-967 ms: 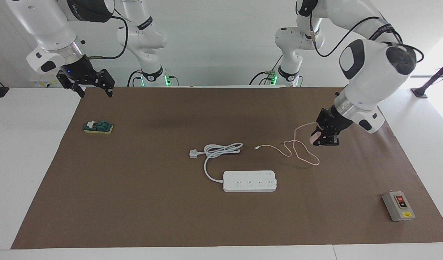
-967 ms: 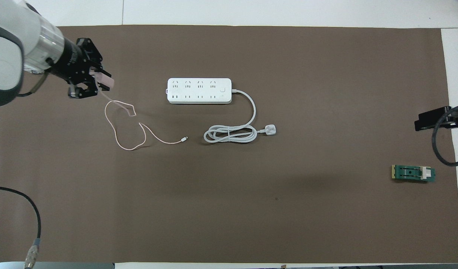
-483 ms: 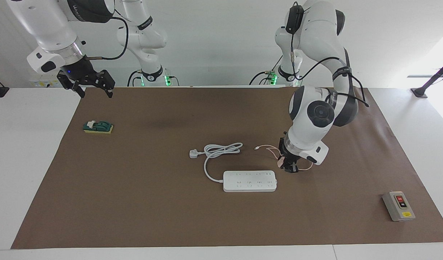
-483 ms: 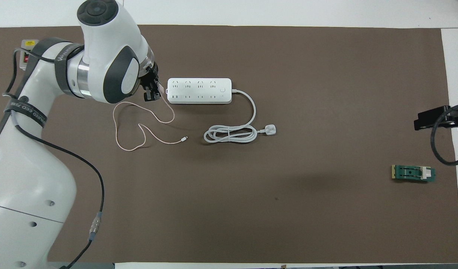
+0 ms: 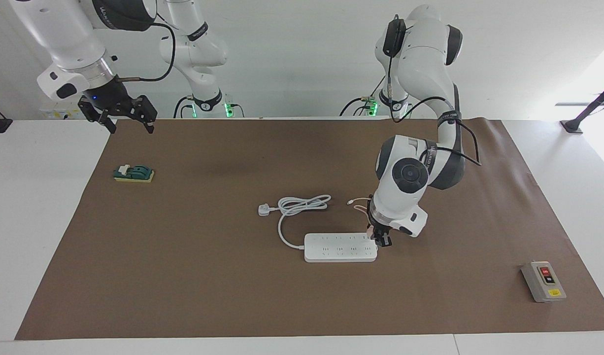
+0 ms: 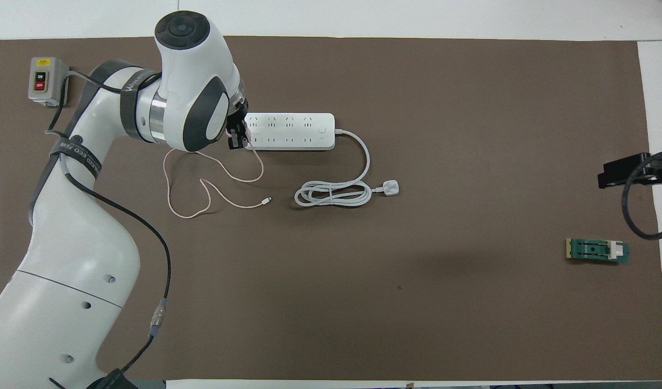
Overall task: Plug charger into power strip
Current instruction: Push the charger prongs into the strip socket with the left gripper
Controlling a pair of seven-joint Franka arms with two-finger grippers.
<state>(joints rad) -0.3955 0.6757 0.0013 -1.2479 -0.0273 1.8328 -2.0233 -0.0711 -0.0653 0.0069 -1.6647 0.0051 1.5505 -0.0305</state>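
Facing view: the left gripper (image 5: pixel 379 240), fingers clenched on the charger (image 5: pixel 370 229), hangs over the power strip (image 5: pixel 340 247) at its end toward the left arm; the step looks like alignment, prongs not yet seated; the right gripper (image 5: pixel 126 117) waits, fingers released.

Overhead view: the pink cable (image 6: pixel 201 183) trails nearer the robots; next, a straight push down into a socket.

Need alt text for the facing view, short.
The left gripper, shut on the pink charger, is at the left-arm end of the white power strip on a brown mat. The right gripper waits open, raised above a green switch.
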